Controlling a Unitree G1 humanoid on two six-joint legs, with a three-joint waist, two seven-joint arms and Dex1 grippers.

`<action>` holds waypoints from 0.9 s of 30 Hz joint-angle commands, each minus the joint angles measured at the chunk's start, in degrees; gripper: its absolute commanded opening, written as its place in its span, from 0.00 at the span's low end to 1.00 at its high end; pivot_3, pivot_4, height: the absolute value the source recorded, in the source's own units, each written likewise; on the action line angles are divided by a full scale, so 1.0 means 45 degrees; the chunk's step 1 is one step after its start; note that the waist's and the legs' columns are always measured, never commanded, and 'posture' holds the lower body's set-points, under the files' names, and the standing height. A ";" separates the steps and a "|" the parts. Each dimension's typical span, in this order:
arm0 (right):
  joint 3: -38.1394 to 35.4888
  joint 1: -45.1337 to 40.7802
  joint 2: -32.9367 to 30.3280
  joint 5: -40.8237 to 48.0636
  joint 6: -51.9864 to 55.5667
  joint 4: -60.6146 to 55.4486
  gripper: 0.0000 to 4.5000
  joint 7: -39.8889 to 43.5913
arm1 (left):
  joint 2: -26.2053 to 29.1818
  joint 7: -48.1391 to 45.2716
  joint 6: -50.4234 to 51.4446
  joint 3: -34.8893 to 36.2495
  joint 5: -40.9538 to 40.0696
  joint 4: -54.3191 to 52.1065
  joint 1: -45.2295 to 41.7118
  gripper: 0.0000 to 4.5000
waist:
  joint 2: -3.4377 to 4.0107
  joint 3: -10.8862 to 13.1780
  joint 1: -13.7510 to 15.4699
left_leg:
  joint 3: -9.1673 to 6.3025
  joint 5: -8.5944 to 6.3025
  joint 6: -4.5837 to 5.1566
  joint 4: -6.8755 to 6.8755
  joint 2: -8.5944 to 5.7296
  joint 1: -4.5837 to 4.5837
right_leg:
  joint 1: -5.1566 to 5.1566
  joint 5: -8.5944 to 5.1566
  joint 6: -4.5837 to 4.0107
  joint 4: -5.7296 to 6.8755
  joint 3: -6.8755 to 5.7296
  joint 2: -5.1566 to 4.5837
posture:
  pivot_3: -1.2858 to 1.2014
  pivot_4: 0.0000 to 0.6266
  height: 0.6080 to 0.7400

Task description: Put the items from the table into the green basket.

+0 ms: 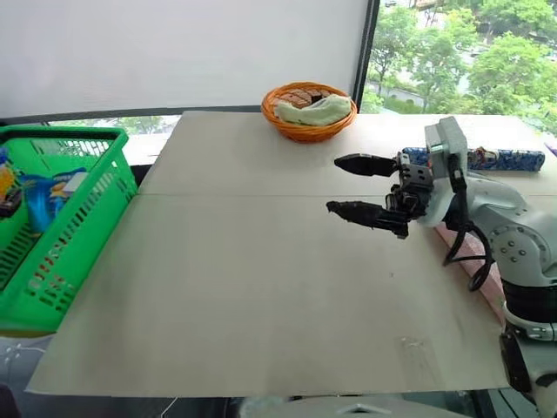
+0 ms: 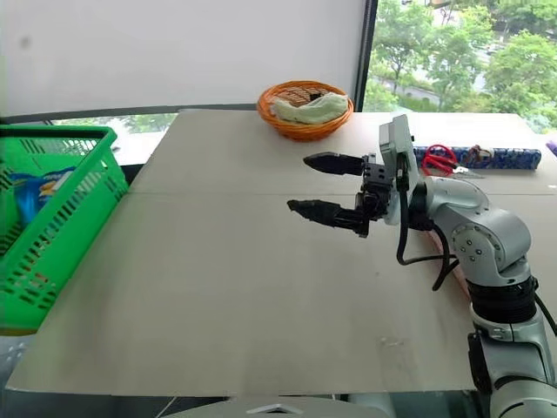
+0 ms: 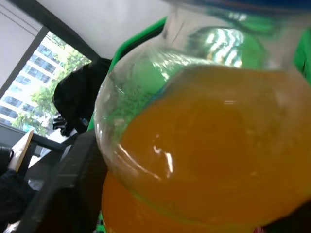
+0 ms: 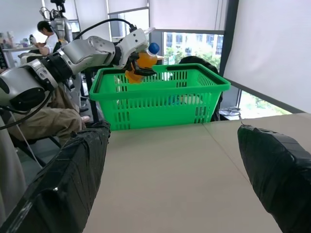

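Observation:
The short orange-drink bottle (image 4: 141, 59) with its blue cap hangs at my left gripper (image 4: 140, 68), above the green basket (image 4: 160, 97); up close its orange body (image 3: 209, 150) covers most of the left wrist view. The green basket (image 1: 83, 205) stands off the table's left edge with blue packets inside. Red-handled scissors (image 2: 439, 159) lie at the table's far right beside a blue patterned roll (image 2: 492, 158). My right gripper (image 1: 348, 185) hovers open over the right part of the table (image 1: 261, 287), pointing left and holding nothing.
A round orange wicker basket (image 1: 309, 111) with a pale cloth sits at the table's far edge. Beyond the green basket, a seated person (image 4: 46, 36) and someone's legs (image 4: 43, 121) show in the right wrist view. A window runs behind the table.

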 commanded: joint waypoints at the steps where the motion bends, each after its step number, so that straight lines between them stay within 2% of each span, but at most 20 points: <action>1: -0.0284 0.0111 -0.0087 -0.0050 -0.0301 -0.0210 1.00 0.0061 | 0.0187 0.0859 -0.0242 0.0208 0.0203 -0.0072 -0.0802 0.99 | -0.0014 -0.0009 0.0073 | 0.0000 0.0003 -0.0007 0.0003 0.0001 0.0007 | 0.0007 0.0001 -0.0001 0.0001 -0.0001 0.0001 | 0.56 0.00 0.98; 5: -0.0504 0.0481 -0.0237 -0.0064 -0.0281 -0.0437 1.00 -0.0140 | -0.0545 0.1357 0.0092 0.0252 -0.0666 0.0053 -0.2648 0.99 | -0.0025 -0.0023 0.0161 | 0.0004 0.0012 -0.0019 0.0017 0.0008 0.0015 | 0.0009 0.0008 -0.0006 0.0019 -0.0001 0.0007 | 0.55 0.00 0.98; 7: -0.0752 0.0750 -0.0465 -0.0081 -0.0244 -0.0555 1.00 -0.0252 | -0.1303 0.0784 -0.0173 -0.0252 -0.1500 -0.0489 -0.3904 0.99 | -0.0044 -0.0036 0.0187 | -0.0004 0.0016 -0.0025 0.0025 0.0009 0.0014 | 0.0009 0.0012 -0.0012 0.0026 -0.0013 0.0008 | 0.55 0.00 0.98; 10: -0.1073 0.1046 -0.0865 -0.0231 -0.0273 -0.0515 1.00 -0.0380 | -0.2527 -0.0346 0.0569 -0.1410 -0.2590 -0.1576 -0.5061 0.99 | -0.0064 -0.0055 0.0221 | -0.0012 0.0020 -0.0028 0.0036 0.0008 0.0007 | 0.0021 0.0021 -0.0017 0.0024 -0.0024 0.0003 | 0.53 0.00 0.98; 13: -0.1621 0.1734 -0.1539 -0.0709 -0.0541 -0.0359 1.00 -0.0411 | -0.3886 -0.1521 0.0909 -0.3619 -0.2916 -0.2644 -0.5843 0.99 | -0.0075 -0.0067 0.0077 | 0.0011 0.0023 -0.0026 0.0049 0.0006 0.0008 | 0.0036 0.0031 -0.0007 0.0014 -0.0001 0.0000 | 0.50 0.00 0.98; 16: -0.2406 0.2769 -0.2226 -0.0956 -0.0597 -0.0533 1.00 -0.0611 | -0.5418 -0.2433 0.1740 -0.5251 -0.3522 -0.3157 -0.6901 0.99 | -0.0077 -0.0068 -0.0201 | 0.0016 0.0073 -0.0003 0.0064 0.0006 -0.0007 | 0.0036 0.0033 -0.0004 0.0008 0.0002 -0.0002 | 0.49 0.00 0.98; 18: -0.2594 0.3758 -0.2715 -0.2037 -0.0859 -0.0669 1.00 -0.1196 | -0.5945 -0.3662 0.2164 -0.6048 -0.4240 -0.3613 -0.7154 0.99 | -0.0059 -0.0064 -0.1042 | 0.0045 0.0067 0.0006 0.0078 0.0024 -0.0015 | 0.0018 0.0033 -0.0004 0.0015 0.0041 0.0012 | 0.46 0.00 0.98; 21: -0.2520 0.5059 -0.2997 -0.4163 -0.0102 -0.0862 1.00 -0.3855 | -0.5633 -0.5589 0.2349 -0.6761 -0.4968 -0.4344 -0.6788 0.99 | -0.0031 -0.0082 -0.1661 | 0.0052 0.0065 0.0007 0.0068 0.0048 -0.0016 | 0.0011 0.0031 -0.0006 0.0010 0.0050 0.0025 | 0.44 0.00 0.98; 25: -0.2321 0.5772 -0.2571 -0.4942 0.2248 -0.0707 1.00 -0.6095 | -0.4444 -0.7912 0.2598 -0.6595 -0.6125 -0.5618 -0.5881 0.99 | 0.0095 -0.0084 -0.2408 | 0.0102 0.0064 0.0009 0.0067 0.0050 -0.0009 | -0.0010 0.0030 -0.0006 0.0025 0.0106 0.0022 | 0.44 0.00 0.98; 27: -0.2240 0.5838 -0.2249 -0.5332 0.3083 -0.0386 1.00 -0.6931 | -0.3940 -0.8297 0.2780 -0.6550 -0.6330 -0.5903 -0.5609 0.99 | 0.0115 -0.0086 -0.2586 | 0.0101 0.0058 0.0019 0.0051 0.0080 0.0010 | -0.0004 0.0029 -0.0012 0.0035 0.0101 0.0039 | 0.44 0.00 0.98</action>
